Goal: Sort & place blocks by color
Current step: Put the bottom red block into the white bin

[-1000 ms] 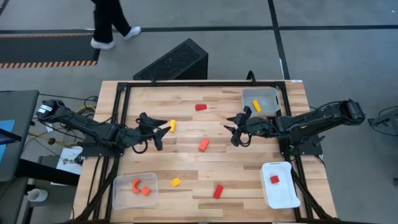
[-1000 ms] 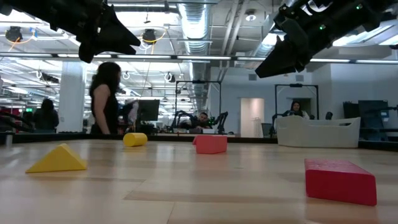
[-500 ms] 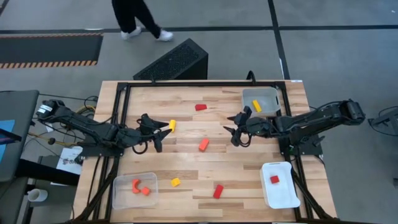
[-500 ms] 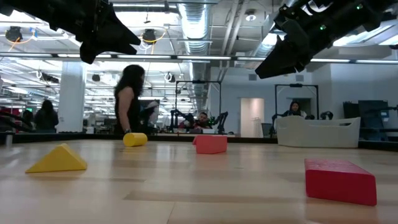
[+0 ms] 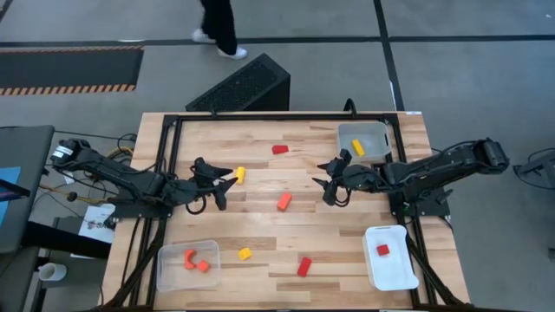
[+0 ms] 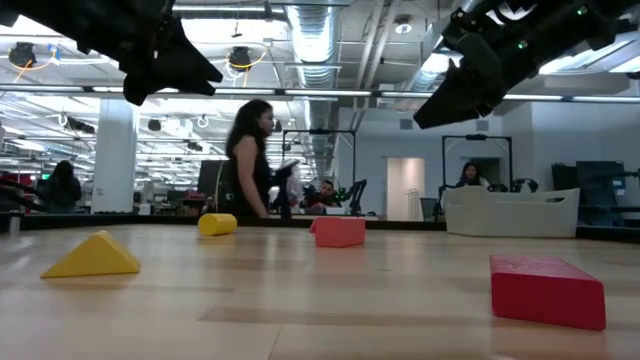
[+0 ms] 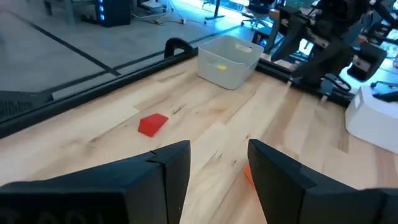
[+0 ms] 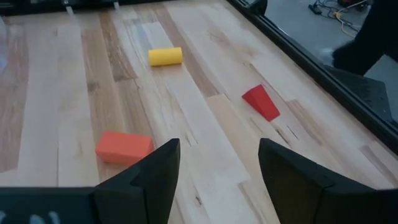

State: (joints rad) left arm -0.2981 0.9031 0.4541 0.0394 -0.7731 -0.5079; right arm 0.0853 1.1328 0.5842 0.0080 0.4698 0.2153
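Two empty grippers, left gripper [image 5: 227, 185] and right gripper [image 5: 324, 184], hovering mid-frame, jaws parted; orange block [image 5: 284, 202] between, likely light, rigid, best pinched across flat sides.

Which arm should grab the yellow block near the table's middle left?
Left, probably. The left gripper hangs open right beside the yellow block, while the right gripper, also open and empty, sits across the table.

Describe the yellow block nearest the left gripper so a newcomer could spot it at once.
From the left gripper above the wooden table, look just past its fingertips. A short yellow cylinder lies there on bare wood. It is round, unlike the yellow wedge near the front edge, and unlike the yellow block it lies outside any tray.
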